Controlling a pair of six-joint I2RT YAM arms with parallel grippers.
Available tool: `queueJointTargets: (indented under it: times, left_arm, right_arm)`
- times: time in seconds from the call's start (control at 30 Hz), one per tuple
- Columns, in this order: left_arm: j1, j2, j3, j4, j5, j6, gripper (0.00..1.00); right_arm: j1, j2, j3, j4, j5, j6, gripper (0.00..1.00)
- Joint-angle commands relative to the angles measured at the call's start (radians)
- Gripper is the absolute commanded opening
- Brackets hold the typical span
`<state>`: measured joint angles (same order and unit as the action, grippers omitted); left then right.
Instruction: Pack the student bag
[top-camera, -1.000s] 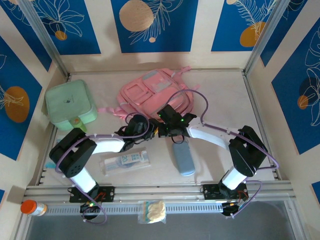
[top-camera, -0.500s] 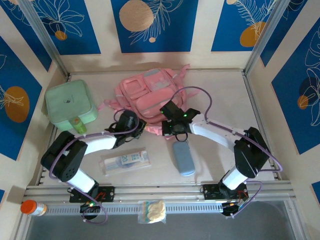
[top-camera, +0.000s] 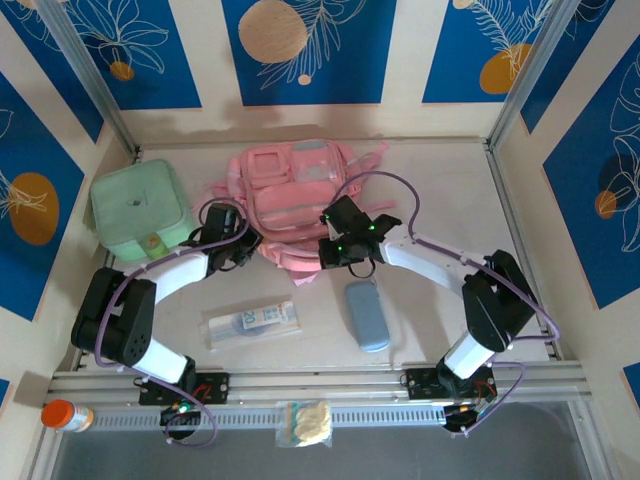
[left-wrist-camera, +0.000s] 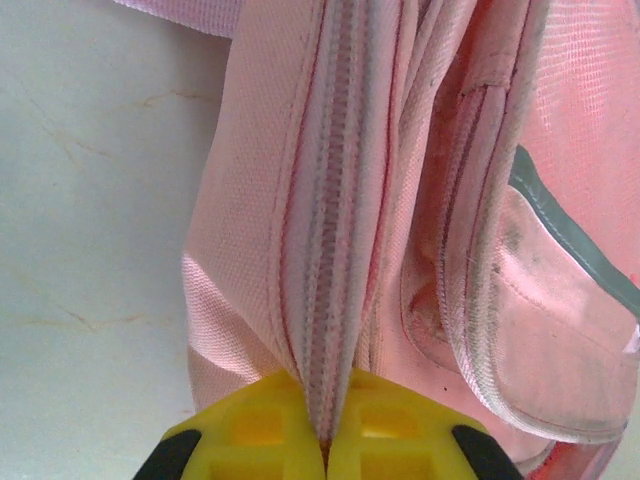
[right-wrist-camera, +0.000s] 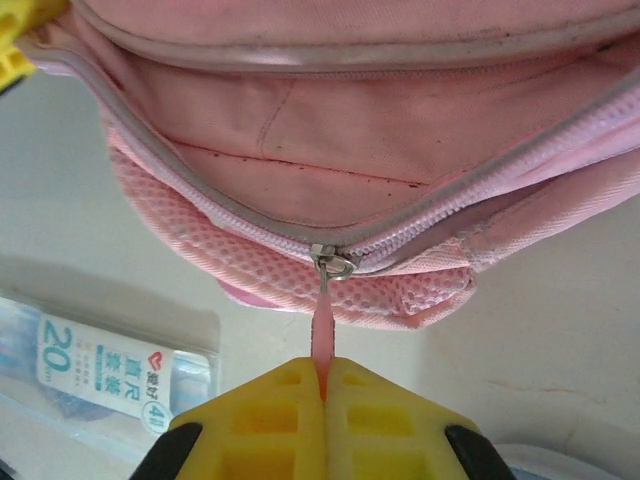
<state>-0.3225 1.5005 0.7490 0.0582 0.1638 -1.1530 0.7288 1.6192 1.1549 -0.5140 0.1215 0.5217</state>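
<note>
The pink student bag (top-camera: 295, 195) lies flat at the back middle of the table, front pockets up. My left gripper (top-camera: 232, 240) is at its left side, shut on a fold of pink fabric with a zip seam (left-wrist-camera: 335, 250) running through it. My right gripper (top-camera: 335, 255) sits at the bag's near edge, shut on the pink zip pull (right-wrist-camera: 322, 335), which hangs from a metal slider (right-wrist-camera: 333, 262). To the left of the slider the zip is closed and the bag's pink outer panel shows.
A mint-green square lidded case (top-camera: 140, 210) stands at the left. A clear packet of rulers (top-camera: 250, 322) and a grey-blue pencil case (top-camera: 367, 314) lie on the table in front of the bag. An orange-capped bottle (top-camera: 66, 414) and a small snack bag (top-camera: 305, 424) rest beyond the front rail.
The left arm has swung left and back and closed on the bag's left side. The bag has turned and shifted toward the back wall. The right gripper has kept its hold and hardly moved.
</note>
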Motion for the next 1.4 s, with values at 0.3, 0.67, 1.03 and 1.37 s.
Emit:
queueJointTargets:
  times: [0.3,0.67,1.03,1.37]
  left_arm:
    - [0.010,-0.021,0.021,0.080,-0.008,0.011,0.00]
    - [0.007,-0.029,0.024,0.082,-0.008,0.006,0.00]
    - [-0.005,-0.046,0.021,0.091,-0.014,-0.004,0.00]
    - [-0.009,-0.073,0.029,0.043,-0.039,0.033,0.00]
  right_arm:
    - [-0.010,0.129,0.056,0.092,-0.063,-0.071,0.03]
    - [0.006,0.217,0.094,0.121,-0.066,-0.077,0.18]
    - [0.044,0.298,0.153,0.076,0.034,-0.106,0.23]
    - [0.042,0.258,0.168,0.047,0.105,-0.100,0.02]
